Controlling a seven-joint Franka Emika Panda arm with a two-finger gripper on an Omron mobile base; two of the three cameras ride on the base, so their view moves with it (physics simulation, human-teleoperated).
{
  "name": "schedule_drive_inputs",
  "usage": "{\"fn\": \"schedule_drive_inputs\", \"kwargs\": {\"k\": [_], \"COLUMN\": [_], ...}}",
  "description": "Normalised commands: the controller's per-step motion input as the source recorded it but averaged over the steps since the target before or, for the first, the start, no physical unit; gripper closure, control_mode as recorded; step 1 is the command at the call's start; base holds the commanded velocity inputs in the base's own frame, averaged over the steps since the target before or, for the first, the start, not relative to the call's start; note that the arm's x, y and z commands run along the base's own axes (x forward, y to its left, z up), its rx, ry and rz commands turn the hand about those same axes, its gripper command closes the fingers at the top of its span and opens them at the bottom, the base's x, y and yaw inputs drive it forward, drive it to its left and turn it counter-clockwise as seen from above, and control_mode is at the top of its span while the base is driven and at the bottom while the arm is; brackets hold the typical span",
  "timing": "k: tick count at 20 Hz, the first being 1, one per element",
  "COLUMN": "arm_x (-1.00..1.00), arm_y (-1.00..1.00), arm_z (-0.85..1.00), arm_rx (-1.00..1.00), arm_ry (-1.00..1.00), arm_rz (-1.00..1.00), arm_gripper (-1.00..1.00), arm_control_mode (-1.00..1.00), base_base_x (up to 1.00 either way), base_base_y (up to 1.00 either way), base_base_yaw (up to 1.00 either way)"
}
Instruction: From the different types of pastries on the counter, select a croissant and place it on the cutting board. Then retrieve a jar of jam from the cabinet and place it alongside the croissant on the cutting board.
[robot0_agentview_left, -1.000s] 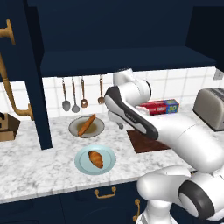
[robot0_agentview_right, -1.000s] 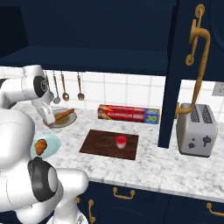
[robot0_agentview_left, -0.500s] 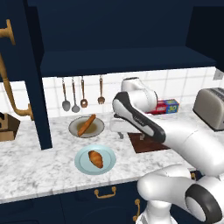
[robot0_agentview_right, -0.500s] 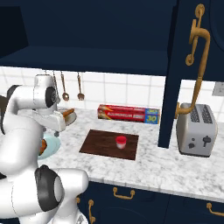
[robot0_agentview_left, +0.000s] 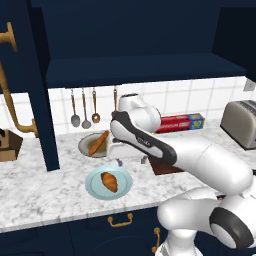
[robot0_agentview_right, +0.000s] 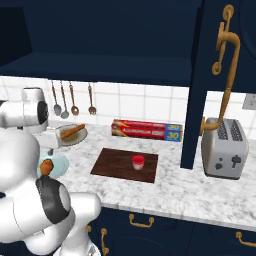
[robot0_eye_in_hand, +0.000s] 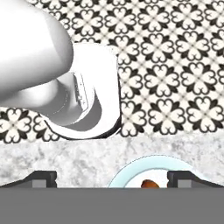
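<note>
The cabinet (robot0_agentview_left: 145, 70) hangs dark navy over the back of the table (robot0_agentview_left: 45, 190), its door (robot0_agentview_right: 215, 80) swung open with a long brass handle. The table is white-grey marbled stone with navy drawers and brass pulls along its front edge.

The white arm bends low over the middle of the table, its hand just behind the light blue plate (robot0_agentview_left: 95, 187). The tool (robot0_agentview_left: 131, 161) points down at the stone between that plate and the cutting board; in the hand view its two dark tips stand wide apart with nothing between them, the plate's rim (robot0_eye_in_hand: 131, 173) showing just ahead.

A toaster (robot0_agentview_right: 223, 148) stands toward the right end, beside the open door. A long red foil box (robot0_agentview_right: 146, 129) lies along the back wall behind the cutting board (robot0_agentview_right: 112, 165), a flat dark reddish-brown rectangle in the middle of the table, nearer the front edge than the box.

The round grey-beige plate (robot0_agentview_left: 86, 148) sits toward the back, left of the arm, with the long thin baguette stick (robot0_agentview_left: 99, 142) lying tilted across it. The light blue plate lies near the front edge, and the croissant (robot0_agentview_left: 109, 181) rests at its centre, untouched and apart from the tool.

The jar of jam (robot0_agentview_right: 138, 162) stands upright on the cutting board, right of the board's middle. Small ladles and spoons (robot0_agentview_left: 83, 107) hang on the tiled wall.
</note>
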Motion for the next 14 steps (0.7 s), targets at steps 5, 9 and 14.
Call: {"fn": "schedule_drive_inputs", "kwargs": {"k": [5, 9, 14], "arm_x": [0.55, 0.43, 0.37], "arm_y": [0.70, 0.54, 0.05], "arm_z": [-0.09, 0.00, -0.16], "arm_rx": [0.00, 0.01, 0.00], "arm_ry": [0.00, 0.00, 0.00], "arm_rz": [0.24, 0.25, 0.27], "arm_gripper": [-1.00, -1.00, -1.00], "arm_control_mode": [-1.00, -1.00, -1.00], "base_base_x": [0.00, 0.00, 0.00], "base_base_y": [0.00, 0.00, 0.00], "base_base_yaw": [0.00, 0.00, 0.00]}}
